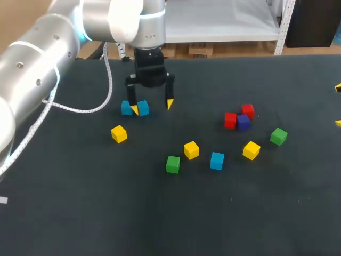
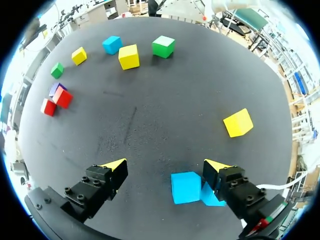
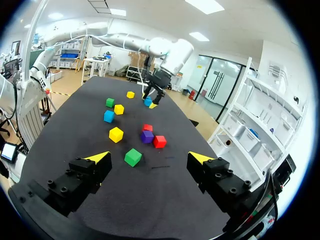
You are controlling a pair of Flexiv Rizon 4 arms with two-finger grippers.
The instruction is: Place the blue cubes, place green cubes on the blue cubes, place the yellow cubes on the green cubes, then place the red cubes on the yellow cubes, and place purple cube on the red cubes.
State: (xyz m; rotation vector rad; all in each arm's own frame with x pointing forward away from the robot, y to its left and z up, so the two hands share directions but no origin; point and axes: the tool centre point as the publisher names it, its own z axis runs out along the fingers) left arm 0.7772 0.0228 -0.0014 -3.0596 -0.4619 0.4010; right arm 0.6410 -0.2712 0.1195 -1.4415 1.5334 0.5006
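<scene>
My left gripper (image 1: 152, 106) (image 2: 165, 165) hangs open, low over the table's back left. One blue cube (image 1: 143, 108) (image 2: 185, 187) lies between its fingers, close to one fingertip. A second blue cube (image 1: 127, 108) (image 2: 212, 198) sits just outside that finger, partly hidden by it. The third blue cube (image 1: 217, 160) lies mid-table beside a yellow cube (image 1: 191, 150) and a green cube (image 1: 172, 164). Two red cubes (image 1: 230, 120) (image 1: 247, 111) and the purple cube (image 1: 243, 122) are clustered at the right. My right gripper (image 3: 149, 158) is open and empty, with a green cube (image 3: 132, 157) (image 1: 278, 136) ahead of it.
Another yellow cube (image 1: 119, 134) lies in front of the left gripper, and a further yellow cube (image 1: 251, 150) sits near the right green one. The left arm's white cable (image 1: 109, 85) trails over the table's back left. The right gripper's tips (image 1: 338, 105) show at the right edge.
</scene>
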